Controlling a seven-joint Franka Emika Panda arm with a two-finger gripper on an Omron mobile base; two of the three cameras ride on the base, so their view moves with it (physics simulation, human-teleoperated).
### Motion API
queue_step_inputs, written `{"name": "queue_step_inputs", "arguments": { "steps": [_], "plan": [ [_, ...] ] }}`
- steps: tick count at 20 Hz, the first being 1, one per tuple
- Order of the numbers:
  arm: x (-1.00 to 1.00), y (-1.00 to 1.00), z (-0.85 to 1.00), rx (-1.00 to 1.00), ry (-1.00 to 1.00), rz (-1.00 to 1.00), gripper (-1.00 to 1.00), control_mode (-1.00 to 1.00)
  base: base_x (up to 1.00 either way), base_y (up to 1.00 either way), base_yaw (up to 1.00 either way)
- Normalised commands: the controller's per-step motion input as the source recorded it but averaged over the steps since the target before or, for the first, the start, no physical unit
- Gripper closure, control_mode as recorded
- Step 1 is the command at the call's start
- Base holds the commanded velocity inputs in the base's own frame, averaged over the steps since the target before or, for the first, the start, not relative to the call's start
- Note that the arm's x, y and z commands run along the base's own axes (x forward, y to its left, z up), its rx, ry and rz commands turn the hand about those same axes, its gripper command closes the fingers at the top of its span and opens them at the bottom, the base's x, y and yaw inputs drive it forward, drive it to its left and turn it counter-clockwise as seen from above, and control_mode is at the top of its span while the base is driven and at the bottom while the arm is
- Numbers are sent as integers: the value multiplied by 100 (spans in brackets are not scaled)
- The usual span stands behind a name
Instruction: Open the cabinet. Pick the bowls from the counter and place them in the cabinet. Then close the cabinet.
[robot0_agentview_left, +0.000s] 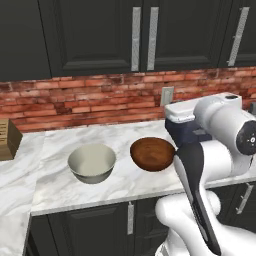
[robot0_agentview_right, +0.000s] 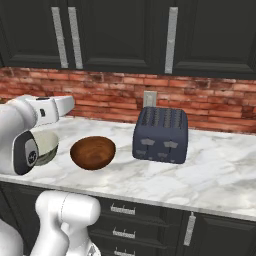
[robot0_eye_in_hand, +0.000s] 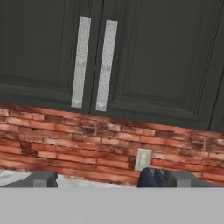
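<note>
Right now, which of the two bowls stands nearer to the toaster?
The reddish-brown wooden bowl. It sits beside the dark toaster, while the cream-white bowl stands beyond it, farther away.

A red brick backsplash (robot0_agentview_left: 75, 102) is seen running across the wall, from 9 o'clock to 3 o'clock in both base views. A white wall outlet (robot0_agentview_right: 149, 99) is set into the brick, just behind a dark blue four-slot toaster (robot0_agentview_right: 160, 135) that is placed right of centre in the right base view. A wooden knife block (robot0_agentview_left: 8, 139) is seen at 9 o'clock in the left base view. Dark base drawers with small silver handles (robot0_agentview_right: 123, 210) are visible at 6 o'clock. Even, soft lighting is cast throughout, with faint shadows.
</note>
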Motion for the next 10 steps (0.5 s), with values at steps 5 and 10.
{"name": "queue_step_inputs", "arguments": {
  "steps": [5, 10],
  "plan": [
    [-58, -1, 35, 7, -61, 0, -100, -100, 0, 0, 0],
    [-5, 0, 2, 1, -7, 0, -100, -100, 0, 0, 0]
  ]
}}
